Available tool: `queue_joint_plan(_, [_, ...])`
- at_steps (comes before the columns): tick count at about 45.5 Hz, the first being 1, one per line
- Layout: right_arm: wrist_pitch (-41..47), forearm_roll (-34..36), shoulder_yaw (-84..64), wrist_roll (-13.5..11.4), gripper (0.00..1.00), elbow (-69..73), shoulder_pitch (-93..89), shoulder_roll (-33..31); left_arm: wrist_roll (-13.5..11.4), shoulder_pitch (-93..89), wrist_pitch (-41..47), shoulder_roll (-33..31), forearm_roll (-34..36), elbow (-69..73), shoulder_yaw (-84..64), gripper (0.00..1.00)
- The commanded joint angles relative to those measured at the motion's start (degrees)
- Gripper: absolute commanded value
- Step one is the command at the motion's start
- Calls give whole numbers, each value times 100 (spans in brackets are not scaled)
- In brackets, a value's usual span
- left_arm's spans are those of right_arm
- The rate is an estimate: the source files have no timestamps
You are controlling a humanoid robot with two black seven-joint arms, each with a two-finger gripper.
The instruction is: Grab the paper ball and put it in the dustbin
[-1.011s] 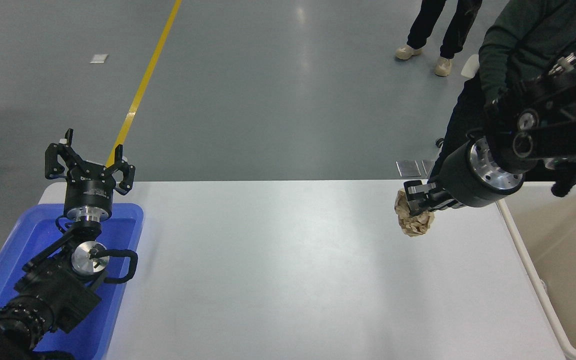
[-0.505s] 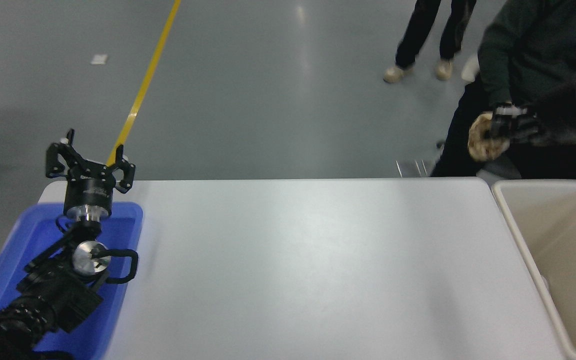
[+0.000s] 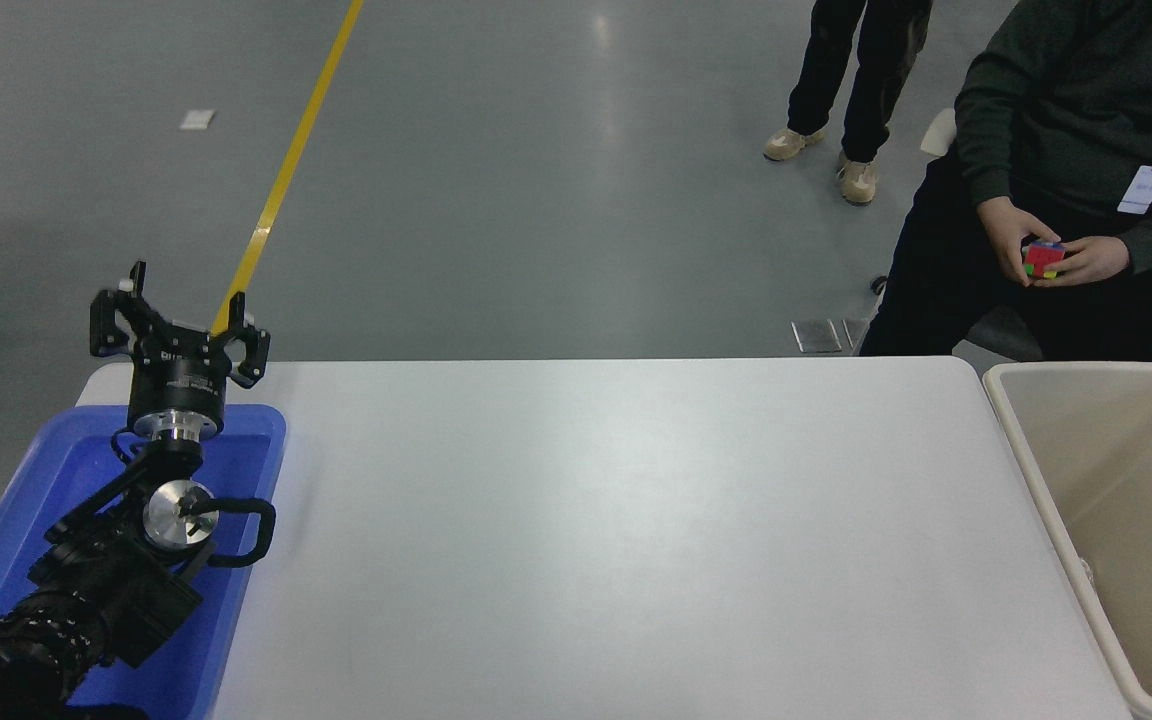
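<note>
Left gripper (image 3: 179, 318) parked, fingers spread (print unreadable); dustbin (image 3: 1028, 440) unlabelled

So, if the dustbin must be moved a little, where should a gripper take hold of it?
Probably the thick rounded rim of the dustbin, on the long side next to the table. Come from above, one finger inside and one outside. The walls are smooth and wide, so they offer no hold; the rim is the only narrow part.
</note>
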Motion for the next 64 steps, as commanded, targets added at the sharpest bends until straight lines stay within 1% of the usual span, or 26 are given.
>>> queue_joint_plan(1, [-259, 82, 1861, -257, 0, -2173, -1459, 1522, 0, 2, 0, 1, 0, 1, 8, 99])
queue_joint_plan(5, [-409, 99, 2309, -451, 0, -2164, -1661, 1689, 0, 2, 0, 1, 0, 1, 0, 99])
queue_joint_plan(11, [-444, 143, 2758, -557, 0, -2138, -1977, 2093, 0, -7, 0, 1, 0, 1, 0, 99])
queue_joint_plan(19, [-646, 214, 2837, -548, 0, -2111, -2233, 2357, 0, 2, 0, 1, 0, 1, 0, 99])
queue_joint_plan(33, [-743, 275, 2881, -522, 0, -2111, -2461, 2489, 0, 2, 0, 1, -9, 1, 0, 99])
queue_joint_plan(36, [-813, 275, 2890, -513, 8, -2111, -2488, 2489, 0, 2, 9, 1, -9, 1, 0, 99])
queue_joint_plan(37, [-822, 284, 2890, -513, 13, -2111, -2505, 2489, 0, 2, 0, 1, -9, 1, 0, 99])
queue_joint_plan(38, [-831, 284, 2890, -513, 22, -2111, -2514, 2489, 0, 2, 9, 1, -9, 1, 0, 99])
queue_joint_plan(39, [-831, 284, 2890, -504, 35, -2111, -2523, 2489, 0, 2, 9, 1, -9, 1, 8, 99])
queue_joint_plan(40, [-840, 284, 2899, -504, 52, -2111, -2523, 2489, 0, -7, 0, 1, -9, 1, 8, 99])
queue_joint_plan(41, [-831, 284, 2899, -504, 74, -2111, -2523, 2489, 0, -7, 9, 1, -9, 1, 0, 99])
queue_joint_plan(42, [-822, 284, 2890, -504, 100, -2111, -2523, 2489, 0, 2, 0, 1, -9, 1, 0, 99])
queue_joint_plan(64, [-787, 275, 2864, -504, 100, -2129, -2216, 2428, 0, 2, 0, 1, -9, 1, 0, 99])
